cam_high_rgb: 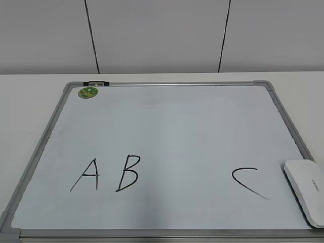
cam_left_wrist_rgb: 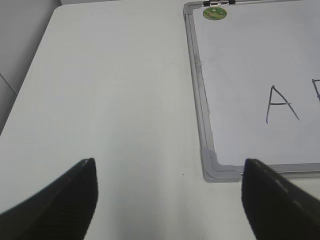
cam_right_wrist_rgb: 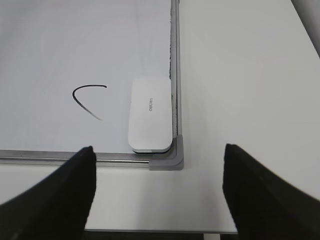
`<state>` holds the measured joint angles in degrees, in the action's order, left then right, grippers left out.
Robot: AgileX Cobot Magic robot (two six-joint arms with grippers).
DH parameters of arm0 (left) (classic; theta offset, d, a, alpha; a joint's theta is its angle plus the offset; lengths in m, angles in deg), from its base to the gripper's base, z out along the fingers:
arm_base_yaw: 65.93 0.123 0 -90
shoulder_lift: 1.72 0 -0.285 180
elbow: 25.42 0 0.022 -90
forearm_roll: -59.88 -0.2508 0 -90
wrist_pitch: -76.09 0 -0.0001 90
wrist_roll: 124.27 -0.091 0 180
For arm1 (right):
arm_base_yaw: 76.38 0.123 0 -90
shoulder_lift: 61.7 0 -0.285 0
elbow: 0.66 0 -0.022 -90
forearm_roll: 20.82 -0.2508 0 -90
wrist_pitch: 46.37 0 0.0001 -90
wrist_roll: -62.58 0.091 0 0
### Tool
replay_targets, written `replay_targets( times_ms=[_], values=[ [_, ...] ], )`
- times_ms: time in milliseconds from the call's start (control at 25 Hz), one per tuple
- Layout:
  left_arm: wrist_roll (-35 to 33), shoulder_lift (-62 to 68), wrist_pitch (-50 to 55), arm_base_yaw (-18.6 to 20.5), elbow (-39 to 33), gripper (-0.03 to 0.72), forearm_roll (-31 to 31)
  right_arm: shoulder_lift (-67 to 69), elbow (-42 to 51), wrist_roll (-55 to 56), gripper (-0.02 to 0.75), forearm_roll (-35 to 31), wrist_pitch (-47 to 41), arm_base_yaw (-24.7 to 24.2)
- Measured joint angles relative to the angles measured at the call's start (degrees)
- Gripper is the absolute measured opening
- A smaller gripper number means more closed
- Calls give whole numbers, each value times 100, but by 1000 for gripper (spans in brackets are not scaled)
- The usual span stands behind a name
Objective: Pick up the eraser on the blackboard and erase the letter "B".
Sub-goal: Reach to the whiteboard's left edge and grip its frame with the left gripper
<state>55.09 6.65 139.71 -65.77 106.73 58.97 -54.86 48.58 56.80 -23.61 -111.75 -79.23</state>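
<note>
The blackboard (cam_high_rgb: 167,126) is a white board with a grey frame, lying flat on the table. The black letter "B" (cam_high_rgb: 127,172) stands near its front left, between the "A" (cam_high_rgb: 87,175) and the "C" (cam_high_rgb: 249,181). The white eraser (cam_high_rgb: 307,190) lies in the board's front right corner; it also shows in the right wrist view (cam_right_wrist_rgb: 149,114), beside the frame. My right gripper (cam_right_wrist_rgb: 159,187) is open and empty, above the table just in front of that corner. My left gripper (cam_left_wrist_rgb: 169,192) is open and empty, above the table left of the board's front left corner (cam_left_wrist_rgb: 212,167).
A round green sticker (cam_high_rgb: 88,92) sits at the board's far left corner by a small black clip (cam_high_rgb: 96,83). A white table (cam_high_rgb: 30,96) surrounds the board; its front edge shows in the right wrist view (cam_right_wrist_rgb: 160,231). A panelled wall stands behind.
</note>
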Motion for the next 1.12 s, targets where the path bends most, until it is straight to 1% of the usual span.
replay_targets(
  times_ms=[440,800,960,1120],
  values=[
    [0,0,0,0,0,684,0,0,0,0,587,0,0,0],
    [0,0,-25,0,0,639,91,0,0,0,587,0,0,0],
    [0,177,-271,0,87,636,91,0,0,0,587,0,0,0],
    [0,980,-1000,0,109,634,222,0,0,0,587,0,0,0]
  ],
)
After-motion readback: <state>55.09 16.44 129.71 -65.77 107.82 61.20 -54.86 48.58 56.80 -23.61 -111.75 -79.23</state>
